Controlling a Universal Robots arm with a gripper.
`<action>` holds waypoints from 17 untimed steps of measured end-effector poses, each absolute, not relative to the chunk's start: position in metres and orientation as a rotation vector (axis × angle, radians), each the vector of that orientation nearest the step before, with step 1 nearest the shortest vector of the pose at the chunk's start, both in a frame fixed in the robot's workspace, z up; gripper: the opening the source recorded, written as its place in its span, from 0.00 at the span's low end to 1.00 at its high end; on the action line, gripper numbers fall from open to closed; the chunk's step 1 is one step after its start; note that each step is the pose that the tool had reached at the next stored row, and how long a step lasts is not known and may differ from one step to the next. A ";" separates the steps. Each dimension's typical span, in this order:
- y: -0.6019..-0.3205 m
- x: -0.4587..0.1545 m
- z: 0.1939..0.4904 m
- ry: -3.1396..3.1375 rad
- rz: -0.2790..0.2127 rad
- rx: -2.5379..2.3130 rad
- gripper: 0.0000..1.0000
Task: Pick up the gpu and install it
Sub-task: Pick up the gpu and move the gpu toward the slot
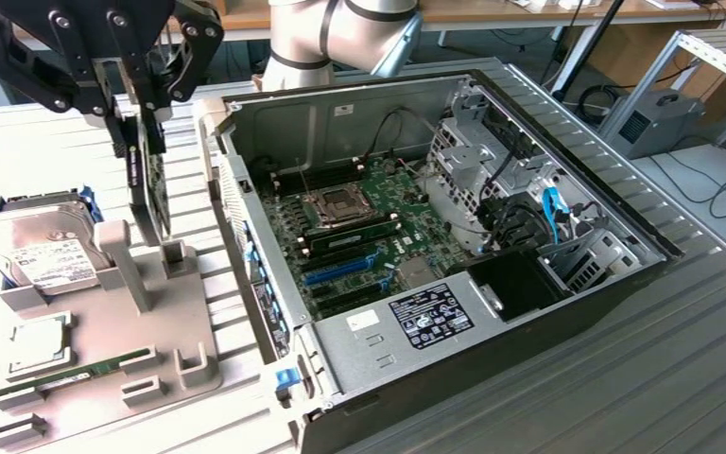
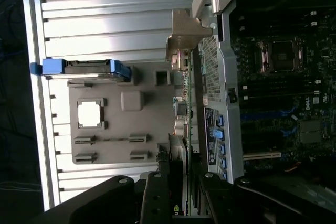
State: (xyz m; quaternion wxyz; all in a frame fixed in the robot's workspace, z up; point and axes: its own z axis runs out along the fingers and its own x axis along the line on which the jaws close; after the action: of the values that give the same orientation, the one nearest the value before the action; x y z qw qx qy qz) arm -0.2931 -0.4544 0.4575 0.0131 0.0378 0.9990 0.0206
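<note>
Ribbed dull metal is seen in the worktop [image 1: 665,378], matt grey plastic in the holder [image 1: 148,331], sheet metal in the case [image 1: 337,113], matt black on the hand [image 1: 144,132].

Exterior view evenly lit; wrist view's table [image 2: 105,30] glares, case [image 2: 231,114] seemingly dim.

The gpu [image 1: 148,189] stands upright, edge-on (a thin dark card), its lower end by the grey holder [image 1: 136,322].

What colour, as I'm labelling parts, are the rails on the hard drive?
Blue. The rails on the hard drive show best in the wrist view.
</note>
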 end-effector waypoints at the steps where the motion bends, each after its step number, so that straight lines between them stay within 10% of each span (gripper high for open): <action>1: -0.454 -0.293 0.457 3.112 0.064 0.118 0.26; 17: -0.454 -0.283 0.447 3.113 0.064 0.118 0.26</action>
State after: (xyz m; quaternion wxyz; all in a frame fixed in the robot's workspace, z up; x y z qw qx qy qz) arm -0.2834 -0.4544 0.4465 0.0131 0.0378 0.9990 0.0205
